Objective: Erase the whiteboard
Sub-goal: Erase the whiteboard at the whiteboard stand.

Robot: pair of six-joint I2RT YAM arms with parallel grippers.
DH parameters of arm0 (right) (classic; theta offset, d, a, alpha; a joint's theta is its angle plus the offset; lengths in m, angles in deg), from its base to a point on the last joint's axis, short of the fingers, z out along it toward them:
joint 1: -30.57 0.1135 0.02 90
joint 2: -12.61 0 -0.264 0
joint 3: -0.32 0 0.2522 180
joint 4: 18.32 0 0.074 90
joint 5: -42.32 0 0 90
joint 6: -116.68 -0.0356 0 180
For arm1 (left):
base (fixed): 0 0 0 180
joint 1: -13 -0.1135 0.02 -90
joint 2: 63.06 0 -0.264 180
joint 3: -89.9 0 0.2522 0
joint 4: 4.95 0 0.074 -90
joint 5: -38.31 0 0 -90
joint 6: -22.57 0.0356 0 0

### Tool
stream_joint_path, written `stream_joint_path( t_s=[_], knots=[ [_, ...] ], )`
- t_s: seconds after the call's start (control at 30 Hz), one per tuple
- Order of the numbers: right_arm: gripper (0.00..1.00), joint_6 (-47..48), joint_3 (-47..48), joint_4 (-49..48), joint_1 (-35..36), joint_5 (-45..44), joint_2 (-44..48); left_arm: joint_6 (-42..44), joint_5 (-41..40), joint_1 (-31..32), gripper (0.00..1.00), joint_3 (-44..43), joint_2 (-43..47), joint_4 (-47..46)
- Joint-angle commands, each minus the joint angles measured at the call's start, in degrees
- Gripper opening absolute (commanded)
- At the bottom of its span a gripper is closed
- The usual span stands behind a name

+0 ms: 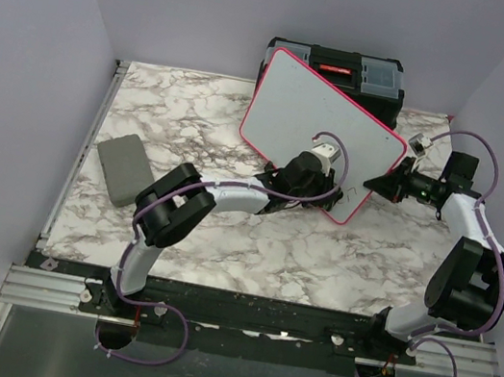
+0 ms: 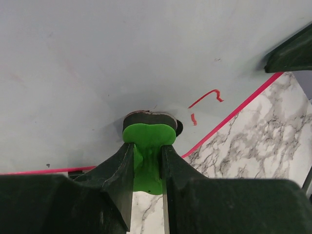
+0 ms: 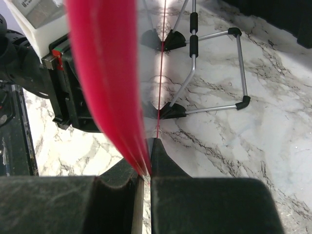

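The whiteboard, white with a pink-red rim, stands tilted at the back middle of the marble table. My left gripper is shut on a green eraser whose dark pad presses on the board's face. Small red marks show just right of the eraser, near the rim. My right gripper is shut on the board's right edge; in the right wrist view its jaws pinch the red rim. The board's wire stand with black feet shows behind it.
A black toolbox stands right behind the board against the back wall. A small grey flat pad lies at the left of the table. Purple walls close in on the left, back and right.
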Motion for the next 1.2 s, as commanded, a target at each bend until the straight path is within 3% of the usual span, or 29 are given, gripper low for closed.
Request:
stream_joint_path(
  t_s=[0.0, 0.53, 0.73, 1.17],
  knots=[
    [0.01, -1.31, 0.09, 6.03, 1.95, 7.62, 0.64, 1.24, -4.32, -1.26, 0.0, 0.52, 1.55, 4.12],
    [0.01, -1.14, 0.17, 6.11, 2.02, 7.51, 0.75, 5.44, -3.69, -5.59, 0.0, -22.93, -0.18, 14.6],
    [0.01, -1.09, 0.22, 6.14, 2.02, 7.53, 0.66, 4.02, -1.73, -4.15, 0.0, -19.99, -2.02, 14.06],
    [0.01, -0.96, 0.26, 6.38, 1.93, 7.53, 0.55, 1.08, -2.67, 0.36, 0.0, -5.0, -2.51, 7.74]
  ],
)
